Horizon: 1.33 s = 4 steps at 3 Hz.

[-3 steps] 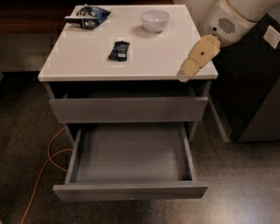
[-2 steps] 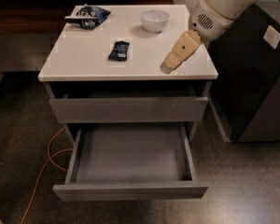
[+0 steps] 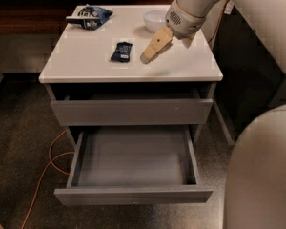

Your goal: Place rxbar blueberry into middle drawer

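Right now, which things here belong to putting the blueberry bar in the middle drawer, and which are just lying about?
For the job:
rxbar blueberry on the white top
middle drawer, open
gripper, over the top beside the bar

Lying about:
snack bag
white bowl
orange cable on the floor

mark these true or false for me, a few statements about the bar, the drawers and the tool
1. The rxbar blueberry lies on the cabinet's white top. True.
2. The middle drawer is shut. False: it stands open, with nothing in it.
3. The tool is inside the open drawer. False: it is over the white top, just right of the bar in the picture and apart from it.
4. A white bowl stands near the back of the top. True.
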Tool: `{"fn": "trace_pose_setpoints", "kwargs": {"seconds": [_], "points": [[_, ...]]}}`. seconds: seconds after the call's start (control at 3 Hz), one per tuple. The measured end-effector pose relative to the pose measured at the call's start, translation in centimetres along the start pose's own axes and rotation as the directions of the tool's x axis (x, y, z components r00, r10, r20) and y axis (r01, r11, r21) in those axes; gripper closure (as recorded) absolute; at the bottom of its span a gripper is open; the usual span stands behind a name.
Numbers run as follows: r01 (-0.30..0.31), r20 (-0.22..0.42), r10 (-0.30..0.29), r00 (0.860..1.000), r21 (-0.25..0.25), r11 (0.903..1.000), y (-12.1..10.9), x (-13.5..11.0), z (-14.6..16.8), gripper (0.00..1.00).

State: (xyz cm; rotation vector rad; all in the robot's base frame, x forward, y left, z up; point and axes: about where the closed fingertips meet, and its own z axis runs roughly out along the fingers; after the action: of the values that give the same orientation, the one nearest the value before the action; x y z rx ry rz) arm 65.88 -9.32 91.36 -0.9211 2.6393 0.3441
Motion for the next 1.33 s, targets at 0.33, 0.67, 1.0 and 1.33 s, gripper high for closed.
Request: {"fn": "trace_pose_setpoints", "kwargs": {"seconds": [0.33,0.67,1.0,1.33], "points": [[-0.098,-0.004,0.098,0.995,-0.006,0.9952,-0.9,-2.2,2.6,0.0],[-0.109,-0.006,0.109,0.994,-0.011,0.9939,-0.9,-2.2,2.6,0.0],[-0.188,-0.029,0.187,0.982,-0.047,0.9811,-0.9,-2.3,3.4,0.0],[-0.264,-0.051,0.261,0.964,-0.063,0.9624,-1.0,-4.7,5.3,0.0]]}}
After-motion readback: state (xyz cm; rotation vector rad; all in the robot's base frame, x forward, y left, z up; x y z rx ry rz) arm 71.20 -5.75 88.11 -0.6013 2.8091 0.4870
